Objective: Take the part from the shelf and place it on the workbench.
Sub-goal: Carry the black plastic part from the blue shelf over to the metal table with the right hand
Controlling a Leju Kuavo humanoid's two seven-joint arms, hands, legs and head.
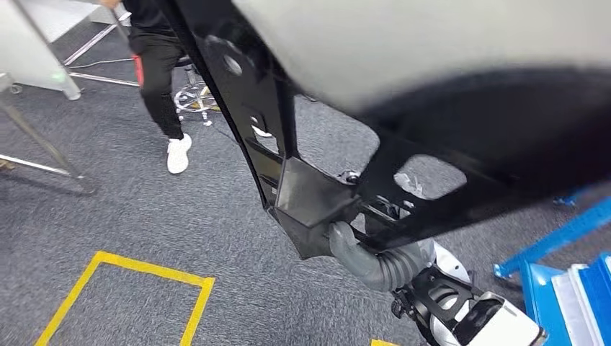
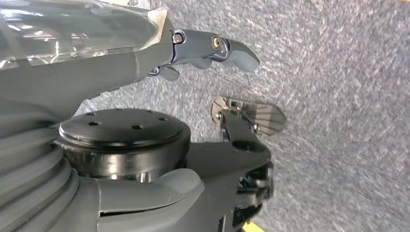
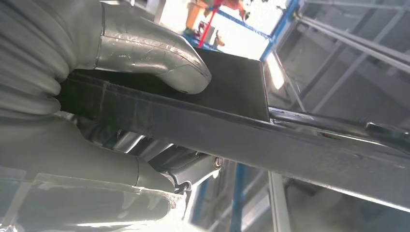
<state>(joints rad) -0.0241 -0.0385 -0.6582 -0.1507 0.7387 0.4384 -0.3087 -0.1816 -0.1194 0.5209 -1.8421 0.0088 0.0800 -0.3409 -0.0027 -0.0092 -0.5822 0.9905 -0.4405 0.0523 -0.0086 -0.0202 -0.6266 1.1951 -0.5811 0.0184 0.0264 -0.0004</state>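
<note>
Here, item one: the part (image 1: 317, 194) — a large glossy black frame with cut-out openings and a boxy pocket at its lower end, held up in the air above the grey carpet (image 1: 144, 216). In the head view it runs from 11 o'clock down to the centre, then branches off toward 3 o'clock, with a pale blurred panel (image 1: 432, 43) above it at 1 o'clock.

Right hand (image 1: 346, 241): it grips the part at the boxy lower end, from the 5 o'clock side. In the right wrist view the thick grey thumb (image 3: 164, 63) presses flat on one face of a dark edge of the part (image 3: 232, 130), and the darker fingers (image 3: 183, 166) curl under the opposite face — closed on the part.

Left hand (image 2: 203, 50): holds nothing; its fingers are bent partway over the carpet (image 2: 338, 96) and stand apart from the thumb.

Surroundings: yellow tape (image 1: 130, 270) marks a rectangle on the floor at 7 o'clock; a person's legs (image 1: 162, 79) in black trousers and a white shoe stand at 11 o'clock; blue metal framing (image 1: 562, 245) sits at 4 o'clock.
</note>
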